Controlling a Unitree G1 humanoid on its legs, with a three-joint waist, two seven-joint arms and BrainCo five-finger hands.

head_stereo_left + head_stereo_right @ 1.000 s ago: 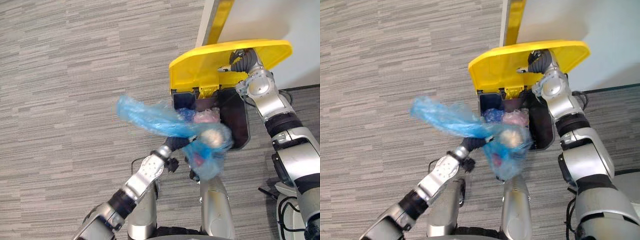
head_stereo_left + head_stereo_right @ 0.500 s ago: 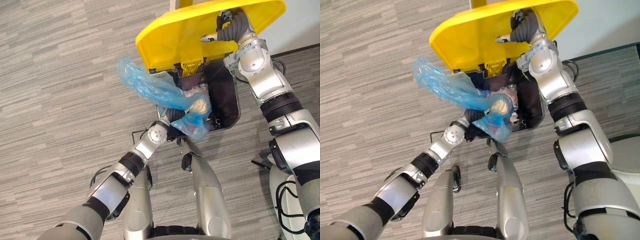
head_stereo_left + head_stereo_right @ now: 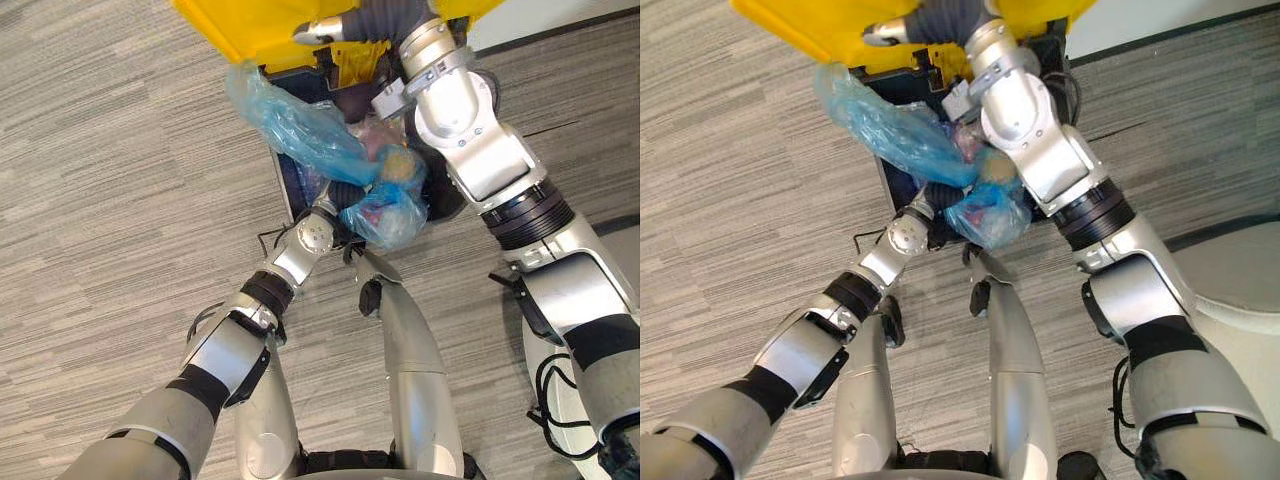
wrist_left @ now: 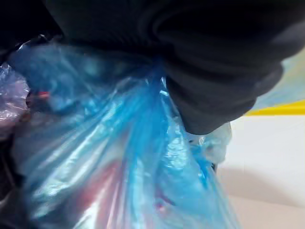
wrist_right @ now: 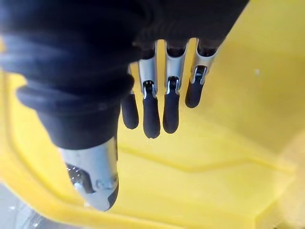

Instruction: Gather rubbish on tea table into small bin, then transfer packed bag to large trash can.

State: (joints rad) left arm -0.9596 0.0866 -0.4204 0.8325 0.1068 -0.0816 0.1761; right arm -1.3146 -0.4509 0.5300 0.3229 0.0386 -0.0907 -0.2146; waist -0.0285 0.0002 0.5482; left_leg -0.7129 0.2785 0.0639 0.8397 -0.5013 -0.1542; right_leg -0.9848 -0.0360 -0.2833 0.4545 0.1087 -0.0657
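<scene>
1. The left hand (image 3: 338, 225) gripped the gathered blue bag (image 3: 385, 210), which hung over the open large trash can (image 3: 290, 185) at 12 o'clock.
2. The right hand (image 5: 153, 102), fingers straight, pressed the yellow lid (image 3: 260, 30).

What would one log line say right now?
left hand: grips blue bag at large trash can | right hand: open, props yellow lid | bag: unreleased

Yellow lid (image 3: 250, 25) lifted, trash can (image 3: 287, 190) open (blue bag (image 3: 385, 212) crowding mouth)
</scene>
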